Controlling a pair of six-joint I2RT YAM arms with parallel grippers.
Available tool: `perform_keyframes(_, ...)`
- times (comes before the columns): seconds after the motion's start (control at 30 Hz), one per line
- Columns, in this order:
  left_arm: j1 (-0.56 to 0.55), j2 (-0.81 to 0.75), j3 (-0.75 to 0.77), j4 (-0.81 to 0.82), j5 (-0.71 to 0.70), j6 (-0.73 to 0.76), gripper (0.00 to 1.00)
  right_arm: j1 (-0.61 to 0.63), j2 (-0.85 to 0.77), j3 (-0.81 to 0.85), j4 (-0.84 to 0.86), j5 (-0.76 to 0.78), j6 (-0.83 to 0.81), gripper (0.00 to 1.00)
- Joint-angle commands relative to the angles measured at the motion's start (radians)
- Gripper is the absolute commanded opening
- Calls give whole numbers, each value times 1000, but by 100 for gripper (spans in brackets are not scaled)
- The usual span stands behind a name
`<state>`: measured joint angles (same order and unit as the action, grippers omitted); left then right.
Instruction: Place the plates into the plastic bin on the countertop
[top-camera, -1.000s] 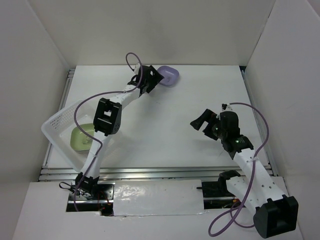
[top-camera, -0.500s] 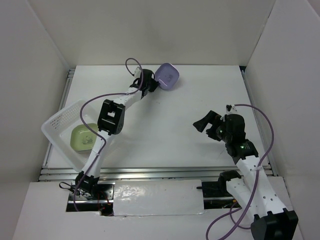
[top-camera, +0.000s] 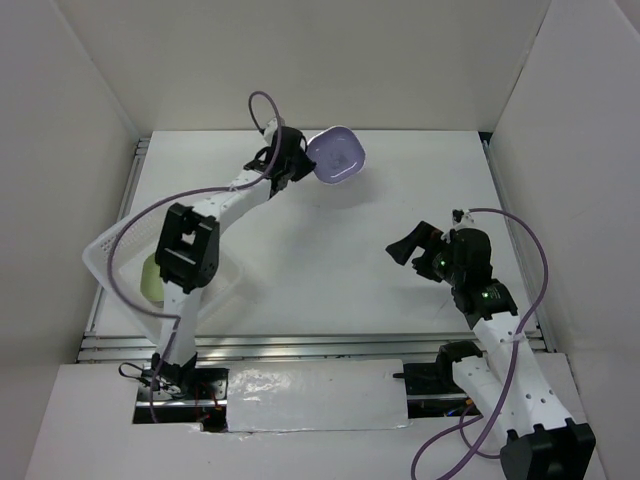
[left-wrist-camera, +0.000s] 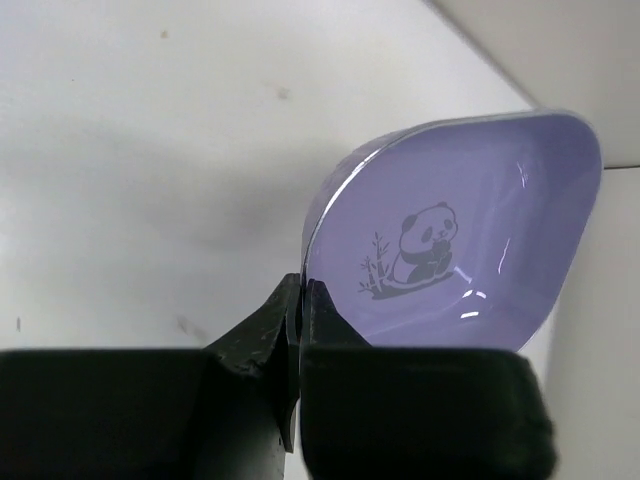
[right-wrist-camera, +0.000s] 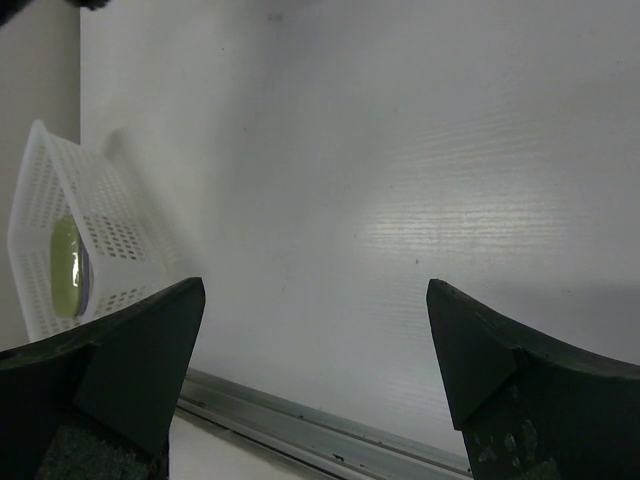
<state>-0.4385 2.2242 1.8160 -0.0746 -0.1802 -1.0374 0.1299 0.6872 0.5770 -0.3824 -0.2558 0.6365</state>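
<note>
Desk (top-camera: 400, 200), flat matte white, metal rail at near edge. Left arm (top-camera: 215, 200), white-linked, stretched from its near-left base diagonally to the far middle, elbow block hanging above the bin, wrist turned so the plate faces up toward the overhead camera. Right arm (top-camera: 490, 310), folded low at the right, well apart from all plates; right jaws spread wide, holding nothing. Plastic bin (top-camera: 105, 255), translucent white, perforated walls, near-left corner of the desk, upright on its base. Purple rounded-square plate (top-camera: 335, 155), raised off the desk and tilted steeply, far from the bin; left jaws pressed nearly together, pinching its thin rim at the lower corner. Green rounded-square plate (top-camera: 148, 278), lodged inside the bin, mostly hidden by the elbow. Panda print (left-wrist-camera: 420, 250), dark, at the purple plate's centre. Handling note: step judged as carry-to-bin; hold the rim pinch firm, swing slowly, lower the plate beside the green one, and avoid nudging the light bin.
</note>
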Motion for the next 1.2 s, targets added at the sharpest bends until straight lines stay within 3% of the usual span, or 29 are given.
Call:
perform_keyframes(0.0,-39,-297,-51,-111,-86,122,0,-13,0,21,11,-2,-31,100)
perform_keyframes(0.13,-16,-583,-199,-335,-116,140,0,-15,-5,29,-9,-14,-35,100)
perform_keyframes(0.23,67,-746,-395,-373,-53,169,0,-15,-14,27,-3,-43,-37,100)
perform_keyframes(0.43,289,-1313,-765,-497,-73,94,0,-12,-6,47,-29,-62,-55,100)
perform_keyframes(0.57,435,-1526,-882,-588,-71,4,0,-7,-5,49,-29,-62,-49,100)
perform_keyframes(0.73,578,-1563,-943,-665,-9,-6,0,2,-5,52,-35,-79,-43,100)
perform_keyframes(1.03,733,-1476,-1064,-596,91,17,0,17,-5,47,-33,-71,-46,100)
perform_keyframes(1.17,784,-1480,-1054,-646,81,43,0,20,11,53,-30,-76,-49,100)
